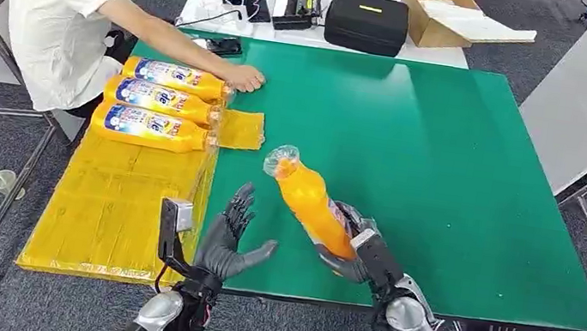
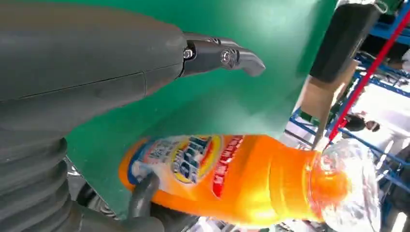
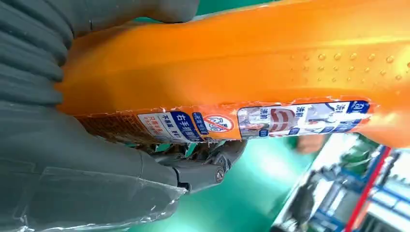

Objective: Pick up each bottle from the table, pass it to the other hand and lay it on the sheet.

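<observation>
Above the near edge of the bench, the right hand grips an orange bottle around its lower body, clear of the green surface. Bottle's long axis runs tilted: base low in the right hand, wrapped cap end raised and leaning toward the robot's left and away from it. Right wrist view confirms fingers and thumb closed on opposite sides of the bottle, label seam facing the camera.

Left hand is raised just beside the bottle on its left side, palm turned toward it, fingers spread and pointing level, away from the robot, thumb out toward the bottle; it holds nothing and a gap remains between it and the bottle. Left wrist view shows the bottle lying across the open palm's reach, one finger extended over it, no contact evident.

Judgement: handover step is in hand; the left hand is the receiving one and must close on the free upper body, between the right hand's grip and the cap.

Sheet, yellow, lies over the bench's left edge, beyond the left hand. Three bottles already lie on its far end, side by side. A person's hand rests on the bench near them
</observation>
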You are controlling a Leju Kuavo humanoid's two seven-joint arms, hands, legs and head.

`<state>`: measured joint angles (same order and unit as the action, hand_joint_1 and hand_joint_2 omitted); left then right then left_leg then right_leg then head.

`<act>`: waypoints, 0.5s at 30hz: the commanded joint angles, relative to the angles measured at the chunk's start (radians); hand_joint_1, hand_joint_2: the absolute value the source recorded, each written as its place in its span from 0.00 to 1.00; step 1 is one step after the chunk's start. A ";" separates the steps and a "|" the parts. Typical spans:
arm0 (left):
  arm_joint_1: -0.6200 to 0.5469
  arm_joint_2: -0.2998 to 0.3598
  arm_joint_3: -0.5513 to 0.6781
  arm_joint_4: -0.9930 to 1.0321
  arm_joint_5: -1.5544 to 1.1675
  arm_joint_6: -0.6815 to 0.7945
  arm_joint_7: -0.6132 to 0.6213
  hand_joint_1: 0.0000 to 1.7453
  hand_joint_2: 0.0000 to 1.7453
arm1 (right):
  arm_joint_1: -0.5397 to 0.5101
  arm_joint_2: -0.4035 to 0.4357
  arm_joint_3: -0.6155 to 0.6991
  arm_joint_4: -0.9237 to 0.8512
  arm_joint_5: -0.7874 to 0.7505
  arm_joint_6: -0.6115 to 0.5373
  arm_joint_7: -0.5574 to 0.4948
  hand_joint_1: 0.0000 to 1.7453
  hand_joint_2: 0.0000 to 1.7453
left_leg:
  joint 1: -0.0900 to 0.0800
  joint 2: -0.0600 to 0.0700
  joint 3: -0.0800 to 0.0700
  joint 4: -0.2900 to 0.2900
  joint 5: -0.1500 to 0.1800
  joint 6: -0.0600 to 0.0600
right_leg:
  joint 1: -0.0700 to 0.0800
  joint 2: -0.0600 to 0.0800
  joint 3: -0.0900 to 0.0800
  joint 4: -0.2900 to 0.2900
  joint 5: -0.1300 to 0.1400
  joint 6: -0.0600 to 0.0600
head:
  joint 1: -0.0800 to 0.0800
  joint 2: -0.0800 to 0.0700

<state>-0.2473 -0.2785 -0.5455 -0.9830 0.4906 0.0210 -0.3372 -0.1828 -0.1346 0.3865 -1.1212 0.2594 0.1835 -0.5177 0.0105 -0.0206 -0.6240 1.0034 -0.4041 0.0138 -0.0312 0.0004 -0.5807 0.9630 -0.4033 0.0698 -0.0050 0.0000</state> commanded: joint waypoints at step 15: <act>-0.114 0.005 -0.108 0.070 0.011 0.018 -0.042 0.00 1.00 | -0.186 0.097 0.191 0.266 -0.046 0.044 -0.023 1.00 1.00 | 0.000 0.002 -0.001 0.000 -0.001 0.000 | 0.000 0.001 -0.001 0.000 0.000 -0.003 | 0.000 0.000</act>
<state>-0.3026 -0.2838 -0.6046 -0.9667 0.5028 0.0420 -0.3734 -0.2752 -0.0679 0.5111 -1.0419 0.2389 0.2132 -0.5413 0.0104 -0.0206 -0.6274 1.0035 -0.4038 0.0139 -0.0315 0.0003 -0.5839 0.9632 -0.4032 0.0698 -0.0053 0.0000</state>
